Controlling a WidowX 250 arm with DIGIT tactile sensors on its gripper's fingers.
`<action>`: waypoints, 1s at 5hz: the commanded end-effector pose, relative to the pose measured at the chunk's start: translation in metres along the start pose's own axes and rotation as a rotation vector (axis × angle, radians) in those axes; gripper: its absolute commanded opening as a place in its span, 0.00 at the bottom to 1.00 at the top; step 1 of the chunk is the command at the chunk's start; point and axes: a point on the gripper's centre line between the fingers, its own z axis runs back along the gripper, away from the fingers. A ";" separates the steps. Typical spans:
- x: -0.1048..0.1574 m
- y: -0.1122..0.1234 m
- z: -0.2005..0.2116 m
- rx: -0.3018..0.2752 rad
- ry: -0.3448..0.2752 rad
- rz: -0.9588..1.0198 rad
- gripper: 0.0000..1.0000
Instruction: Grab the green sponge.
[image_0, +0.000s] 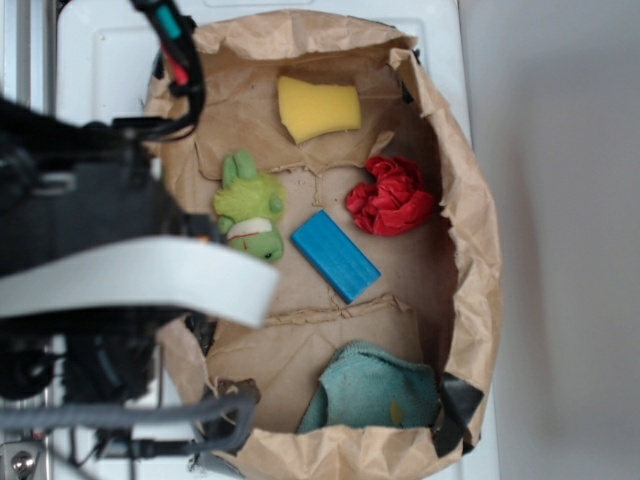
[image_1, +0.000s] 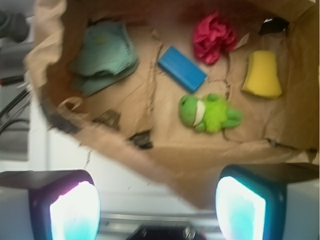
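My gripper (image_1: 157, 207) wide open, empty, low in frame over bag rim (image_1: 100, 135); risk: grabbing green frog toy (image_1: 207, 113) mid-frame, not teal-green sponge (image_1: 105, 52) upper left.

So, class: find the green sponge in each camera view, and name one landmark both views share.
Exterior: green sponge lies at the bottom centre, inside the paper bag.
Wrist: green sponge lies upper left.
Shared landmark: the blue block, in the middle of the bag.

Crumpled matt brown paper bag (image_0: 470, 220) lining; porous yellow foam sponge (image_0: 318, 107); fuzzy plush frog (image_0: 250, 207); soft teal cloth (image_0: 375, 388) shown.
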 end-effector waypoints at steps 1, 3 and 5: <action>0.041 0.036 -0.026 0.063 0.009 0.118 1.00; 0.056 0.056 -0.044 0.102 0.027 0.162 1.00; 0.057 0.065 -0.059 0.154 0.032 0.156 1.00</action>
